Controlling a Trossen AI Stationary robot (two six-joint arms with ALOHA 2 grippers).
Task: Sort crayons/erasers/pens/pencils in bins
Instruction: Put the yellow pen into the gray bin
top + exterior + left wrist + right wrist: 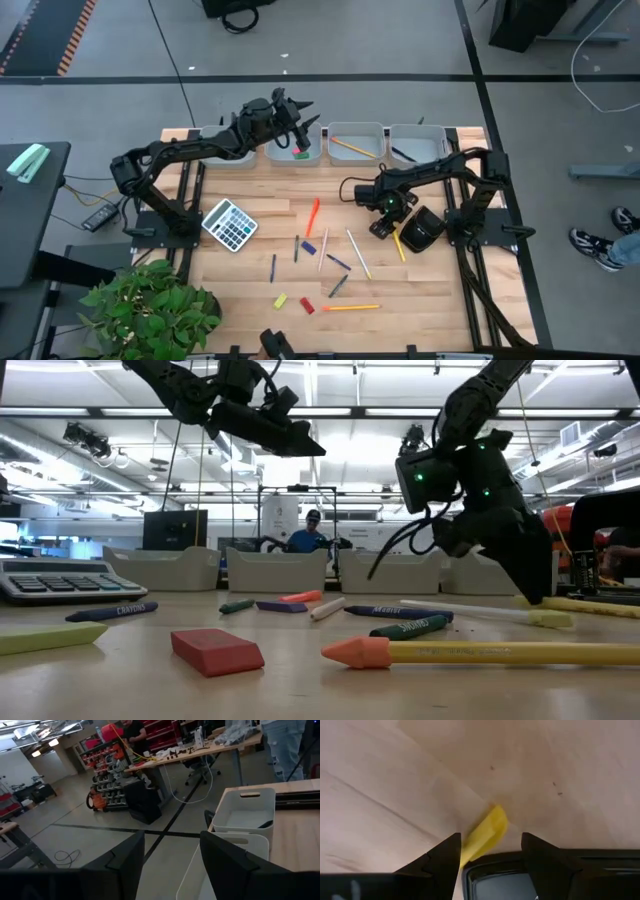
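Four light-grey bins (355,142) stand in a row at the table's far edge. One of them (296,150) holds a red and a green eraser. My left gripper (303,120) hangs open and level above that bin, with nothing between its fingers. Crayons, pens, pencils (357,253) and erasers (307,306) lie scattered on the wooden table. My right gripper (490,855) points steeply down, open, just above the table at the right. Its fingers stand on either side of the end of a yellow stick (485,832) that lies flat on the wood.
A grey calculator (230,223) lies at the table's left. A bulky black object (425,228) stands right beside the right gripper and the yellow stick. A potted plant (150,305) stands at the near left corner. A person (312,532) sits beyond the bins.
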